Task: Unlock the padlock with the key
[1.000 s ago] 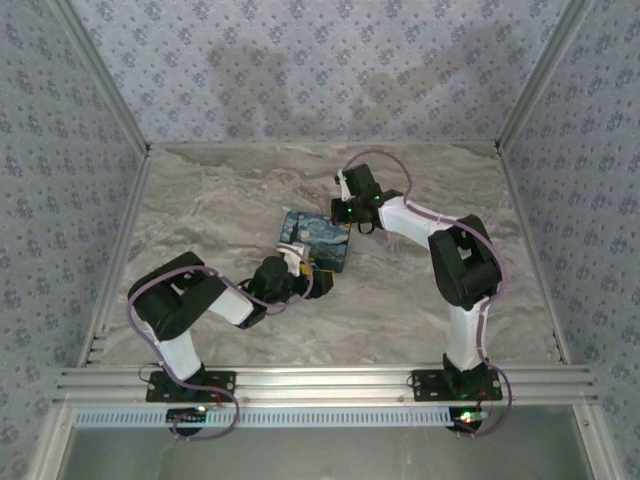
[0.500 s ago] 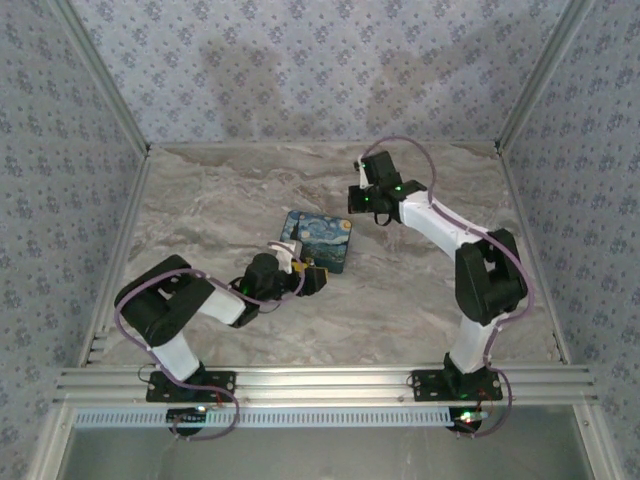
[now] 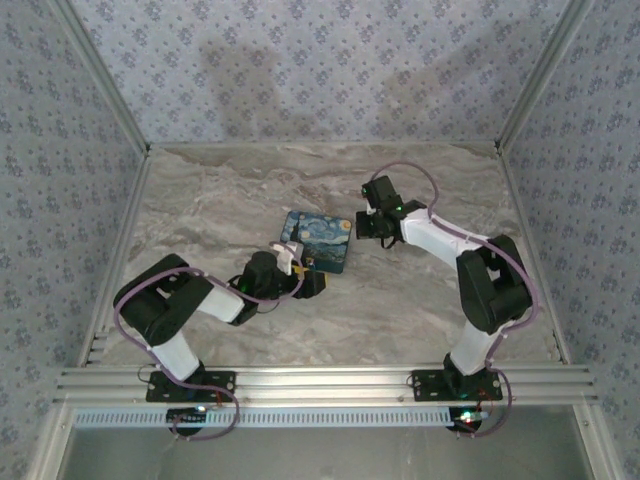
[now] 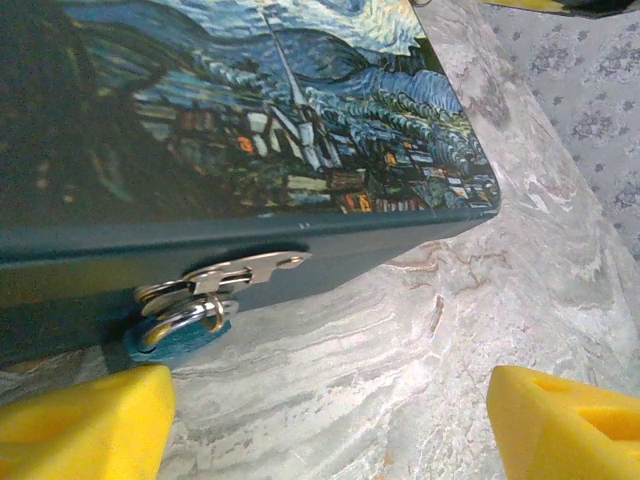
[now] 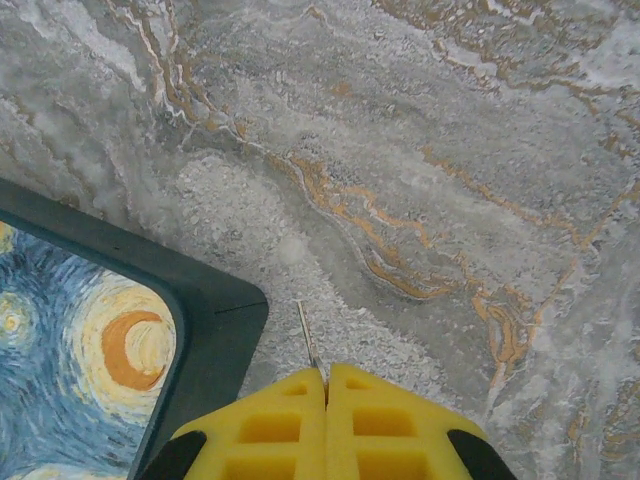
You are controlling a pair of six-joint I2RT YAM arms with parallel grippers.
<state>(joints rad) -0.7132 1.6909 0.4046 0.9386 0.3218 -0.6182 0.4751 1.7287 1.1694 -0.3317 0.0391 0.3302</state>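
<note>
A tiny blue padlock (image 4: 178,335) hangs by its silvery shackle from the metal hasp (image 4: 225,278) on the front of the swirly-painted box (image 4: 260,110). My left gripper (image 4: 330,425) is open, its yellow pads on either side of bare marble, the left pad (image 4: 85,420) just below the padlock. My right gripper (image 5: 326,385) is shut on the key (image 5: 308,340), whose thin blade sticks out past the pads, beside the box corner (image 5: 215,320). From above, the box (image 3: 318,240) lies between the left gripper (image 3: 300,270) and the right gripper (image 3: 362,225).
Marble tabletop (image 3: 250,190) stretches behind and to the sides of the box. Patterned walls with metal rails (image 3: 320,147) enclose the table on three sides.
The right arm has moved sideways to beside the box's right corner with the key. The left arm has barely shifted by the box front.
</note>
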